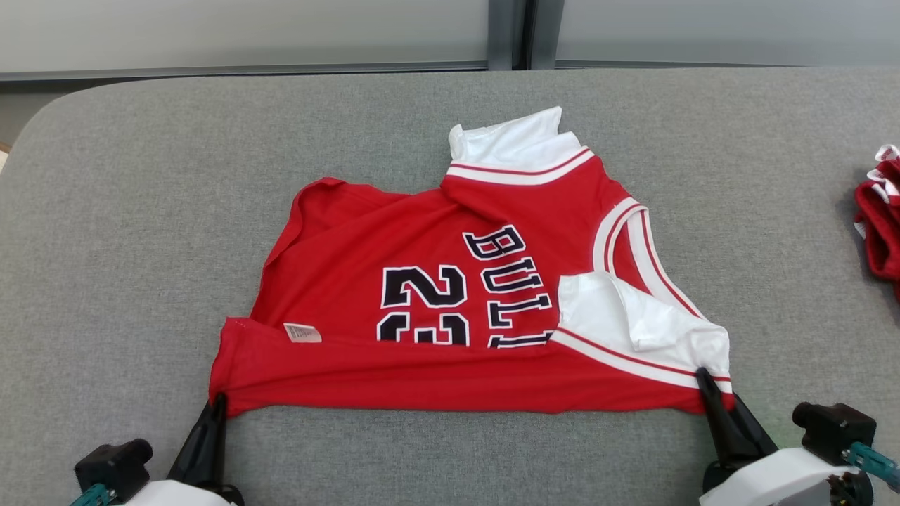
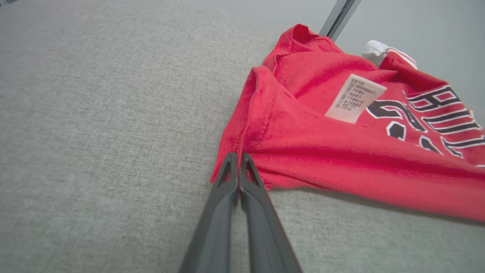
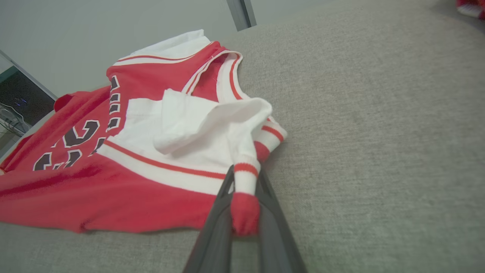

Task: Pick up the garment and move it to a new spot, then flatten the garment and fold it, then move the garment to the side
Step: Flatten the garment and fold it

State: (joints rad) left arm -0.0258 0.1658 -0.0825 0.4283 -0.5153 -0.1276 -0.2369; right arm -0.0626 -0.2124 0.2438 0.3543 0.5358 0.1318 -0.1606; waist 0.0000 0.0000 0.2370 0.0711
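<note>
Red jersey point(image 1: 337, 281) is lying partly folded on the grey padded table point(image 1: 140, 211), its near side doubled over the black lettering. The left gripper point(image 1: 219, 402) is squeezing its fingers together on the jersey's hem corner, while the right gripper point(image 1: 703, 376) is pinching the white-trimmed shoulder strap. Another red garment point(image 1: 879, 225) is sitting well apart at the table's right edge.
</note>
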